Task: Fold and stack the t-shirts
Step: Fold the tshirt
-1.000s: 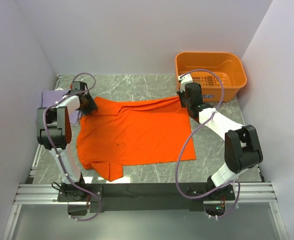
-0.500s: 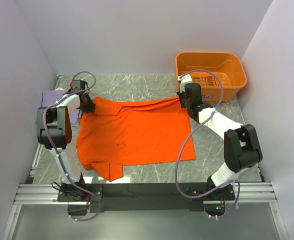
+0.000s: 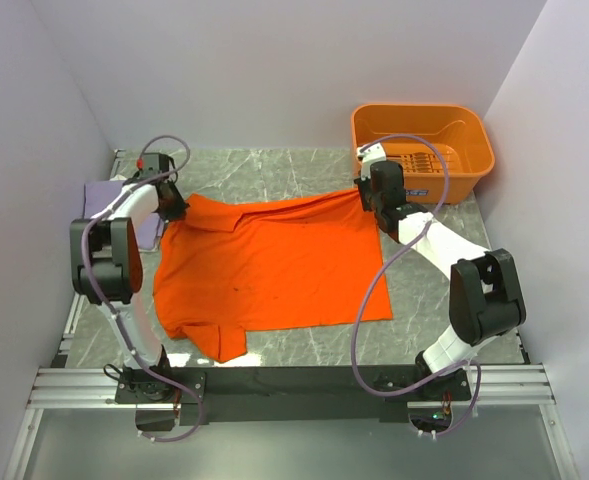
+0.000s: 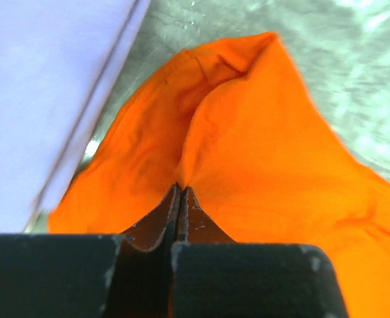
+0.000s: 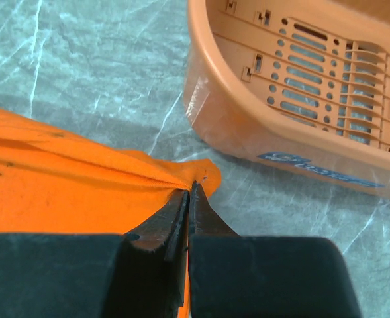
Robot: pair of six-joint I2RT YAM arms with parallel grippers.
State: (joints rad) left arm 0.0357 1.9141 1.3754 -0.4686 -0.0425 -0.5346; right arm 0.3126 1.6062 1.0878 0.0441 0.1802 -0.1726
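A bright orange t-shirt (image 3: 264, 265) lies spread across the marble table. At its far left corner my left gripper (image 3: 170, 208) is shut on the cloth, which bunches up from the closed jaws (image 4: 179, 189). My right gripper (image 3: 366, 196) is shut on the shirt's far right corner (image 5: 191, 184), the cloth pulled into a ridge toward its tips. A pale lavender t-shirt (image 3: 102, 195) lies by the left wall, mostly hidden behind the left arm.
An empty orange plastic basket (image 3: 421, 150) stands at the back right, close behind the right gripper; its slotted wall (image 5: 300, 99) fills the upper right of the right wrist view. The left wall (image 4: 42, 99) runs right beside the left gripper.
The left gripper has closed on the orange shirt's far left corner and shifted slightly toward the back left. The right gripper stays shut on its corner, hardly moved.
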